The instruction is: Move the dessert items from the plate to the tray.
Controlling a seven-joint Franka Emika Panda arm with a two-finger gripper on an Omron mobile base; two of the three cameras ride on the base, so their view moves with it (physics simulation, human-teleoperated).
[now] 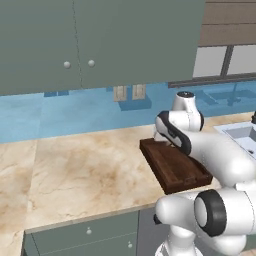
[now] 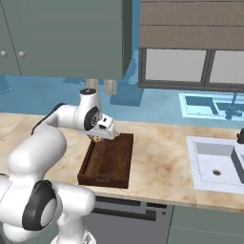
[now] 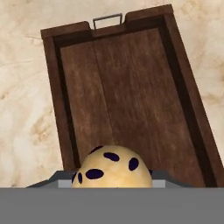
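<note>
While the white arm bends low over the dark wooden tray (image 3: pixel 131 96), its jaws grip a round speckled dessert item (image 3: pixel 112 168) (marbled counter (image 1: pixel 75 170) beneath).

Tray (image 3: pixel 127 96): dark brown wood, plank grain, pale metal handle (image 3: pixel 107 19) at 12 o'clock end. Dessert piece (image 3: pixel 112 168): tan-yellow, dark navy specks. Counter (image 1: pixel 75 165): beige marble, brownish veins. Cabinets (image 1: pixel 100 40) grey-green; backsplash (image 1: pixel 75 112) blue, possibly glossy. Sink (image 2: pixel 217 164) white.
</note>
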